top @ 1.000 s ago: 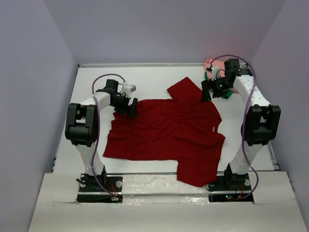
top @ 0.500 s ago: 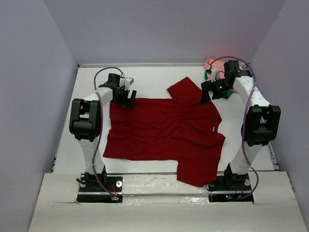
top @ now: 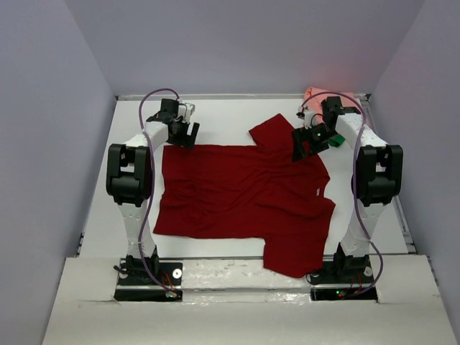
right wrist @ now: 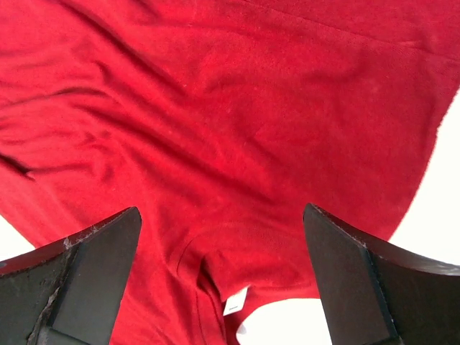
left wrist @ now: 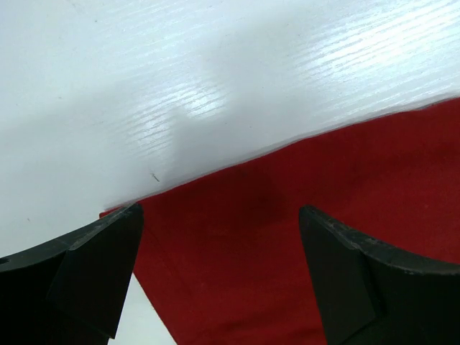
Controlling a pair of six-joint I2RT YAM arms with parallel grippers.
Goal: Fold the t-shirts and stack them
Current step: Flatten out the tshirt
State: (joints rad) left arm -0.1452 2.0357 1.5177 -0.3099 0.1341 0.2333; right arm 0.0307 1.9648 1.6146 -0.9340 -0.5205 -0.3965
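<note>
A dark red t-shirt [top: 244,198] lies spread flat on the white table [top: 230,118], one sleeve pointing to the far side. My left gripper [top: 185,134] hovers open over its far left corner; in the left wrist view the red hem corner [left wrist: 237,237] shows between the black fingers [left wrist: 93,266]. My right gripper [top: 305,144] is open above the shirt's far right part, and in the right wrist view the collar with a white label [right wrist: 236,303] sits between its fingers [right wrist: 366,280]. A salmon pink t-shirt [top: 313,93] and a bit of green fabric [top: 336,141] lie behind the right arm, mostly hidden.
Grey walls close in the table on the left, right and far sides. Both arm bases [top: 147,277] stand at the near edge. Bare white tabletop [left wrist: 180,79] shows beyond the shirt's far hem.
My left gripper has moved away from me to the shirt's far left corner. The right gripper has swung left and nearer, over the collar area. Both stayed open.
</note>
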